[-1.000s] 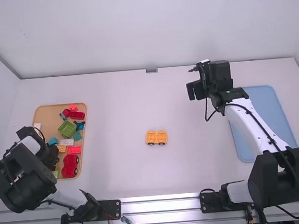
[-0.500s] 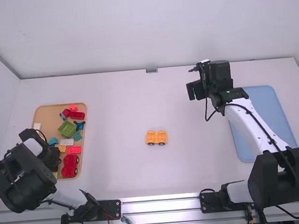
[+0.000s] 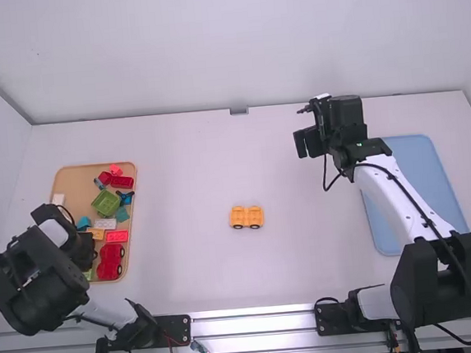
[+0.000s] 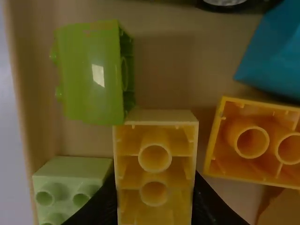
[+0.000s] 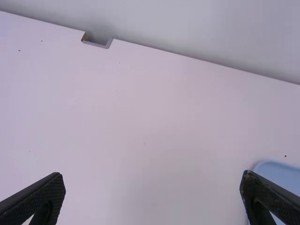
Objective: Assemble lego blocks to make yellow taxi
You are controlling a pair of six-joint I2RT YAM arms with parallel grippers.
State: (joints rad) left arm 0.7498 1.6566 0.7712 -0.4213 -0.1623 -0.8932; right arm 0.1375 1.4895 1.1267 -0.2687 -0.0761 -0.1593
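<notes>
Two arms stand before you in the high view. Your left end effector (image 3: 85,246) is over the tan tray (image 3: 71,168), with a red car (image 3: 111,262) just to its right. Farther from the bases than that end effector, a green block (image 3: 106,203) sits among red, blue and white pieces. The yellow wheeled base (image 3: 246,217) rests on the table (image 3: 195,180), well to the right of your left end effector. It is also left of your right end effector (image 3: 305,143) and nearer the bases than it. The blue tray (image 3: 448,199) is to the right of that right end effector, partly covered by the arm.

Your left wrist view shows the left end effector (image 4: 154,199) closed on a yellow block (image 4: 155,164), hollow underside towards you. Just beyond its fingertips is a lime block (image 4: 91,75), overlapping the held block's corner in this view. An orange block (image 4: 255,140) lies beside one finger, and a pale green block (image 4: 70,183) beside the other. Farther out you see a teal piece (image 4: 276,56) and part of a black wheel (image 4: 225,3).

Your right wrist view has the right end effector (image 5: 153,183) spread wide and empty above the table, a corner of the blue tray next to one finger.
</notes>
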